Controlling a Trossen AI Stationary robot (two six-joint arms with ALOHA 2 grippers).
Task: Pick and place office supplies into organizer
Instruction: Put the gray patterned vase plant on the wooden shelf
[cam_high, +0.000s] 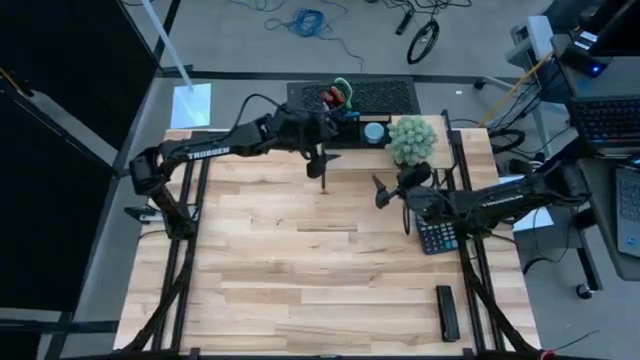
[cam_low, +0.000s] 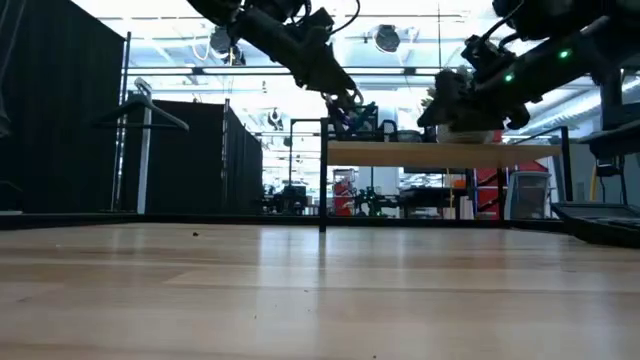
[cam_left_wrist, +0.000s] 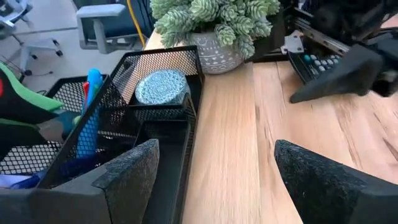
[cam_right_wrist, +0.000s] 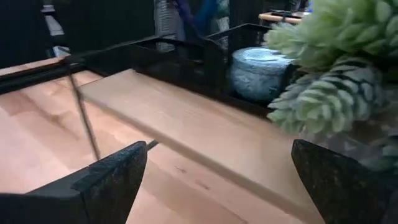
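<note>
Table front: bare wood of the table (cam_high: 300, 280), with one black oblong thing (cam_high: 447, 312) lying near the right front corner; I cannot tell what it is.
Calculator: the black calculator (cam_high: 436, 237) lies on the right side, beside the right arm.
Right gripper: the right gripper (cam_right_wrist: 219, 149) hangs mid-table short of the wooden riser (cam_right_wrist: 186, 134), fingers spread wide, grasping nothing.
Left gripper: the left gripper (cam_left_wrist: 214, 152) is just in front of the organizer, likewise spread and empty.
Organizer: the black mesh organizer (cam_left_wrist: 161, 55) stands on the riser at the table's far edge, next to the plant (cam_left_wrist: 217, 18).
Supplies: blue pen (cam_left_wrist: 90, 112) and green-handled scissors (cam_left_wrist: 25, 115) stand upright in the far compartments; the blue-grey disc (cam_left_wrist: 160, 87) lies flat in the compartment nearest the plant.
Handling: the pen looks light, stiff and apt to roll or slip, so pinch it mid-barrel; the disc seems light and rigid, best taken across its rim; the scissors are heavier, best held at the pivot.
Progress: the supplies that show already sit in the organizer.
</note>
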